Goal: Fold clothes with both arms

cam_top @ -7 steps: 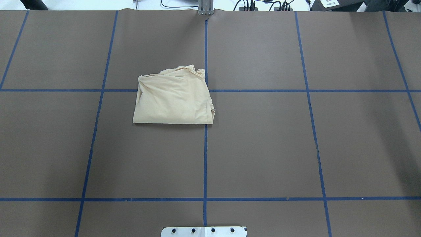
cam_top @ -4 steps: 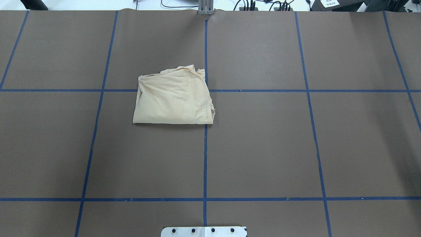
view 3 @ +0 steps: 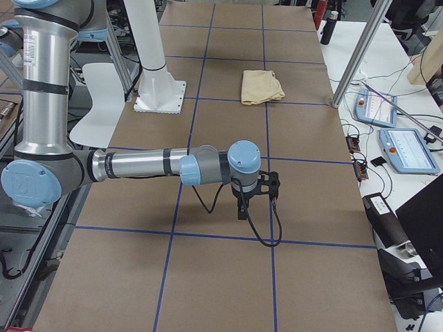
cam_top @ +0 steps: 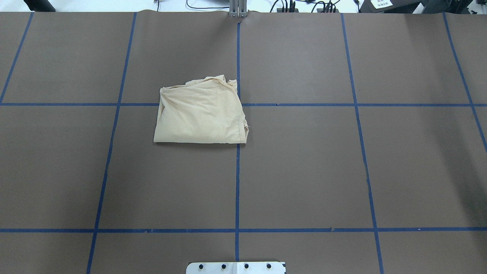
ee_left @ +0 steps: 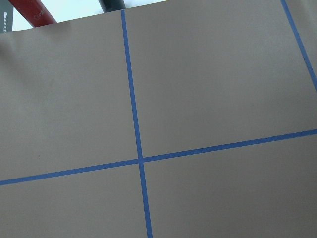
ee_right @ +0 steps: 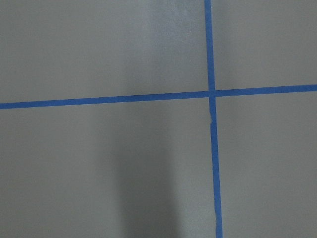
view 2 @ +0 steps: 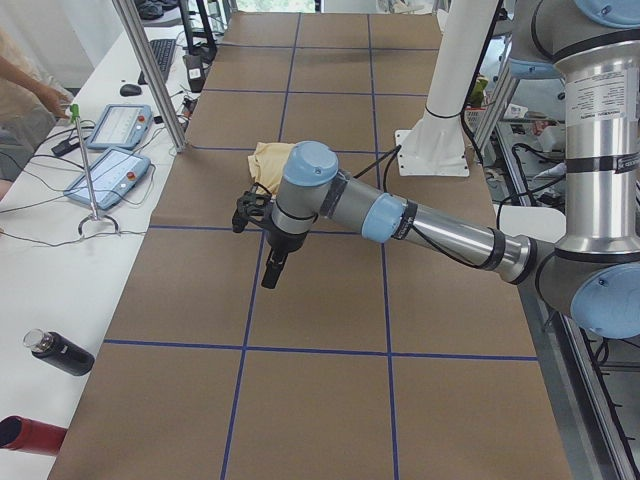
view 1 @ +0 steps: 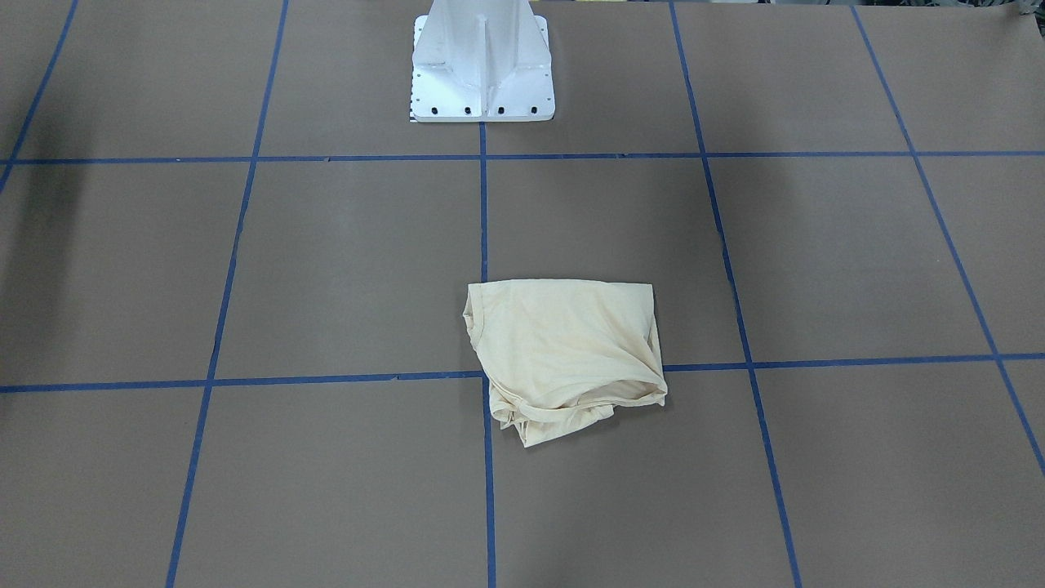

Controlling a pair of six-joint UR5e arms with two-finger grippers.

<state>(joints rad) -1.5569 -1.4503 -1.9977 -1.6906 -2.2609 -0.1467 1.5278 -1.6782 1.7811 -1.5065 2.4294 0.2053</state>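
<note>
The cream-yellow shirt point(cam_top: 199, 114) lies folded into a rough square near the table's middle, just left of the centre tape line; its print is hidden. It also shows in the front-facing view point(view 1: 563, 351) and both side views point(view 2: 265, 160) point(view 3: 261, 86). No arm shows in the overhead or front-facing views. My left gripper point(view 2: 270, 275) hangs over bare table far from the shirt, toward the table's left end. My right gripper point(view 3: 242, 211) hangs likewise toward the right end. Both are open. Both wrist views show brown table and blue tape, the left one also a red bottle and a dark object beyond the table's edge.
The white pedestal base point(view 1: 482, 65) stands at the robot's side of the table. Beyond the far edge are metal posts point(view 2: 150, 70), teach pendants point(view 2: 120, 125) point(view 3: 408, 149) and cables. A black bottle point(view 2: 60, 352) and a red one point(view 2: 30, 435) lie there too.
</note>
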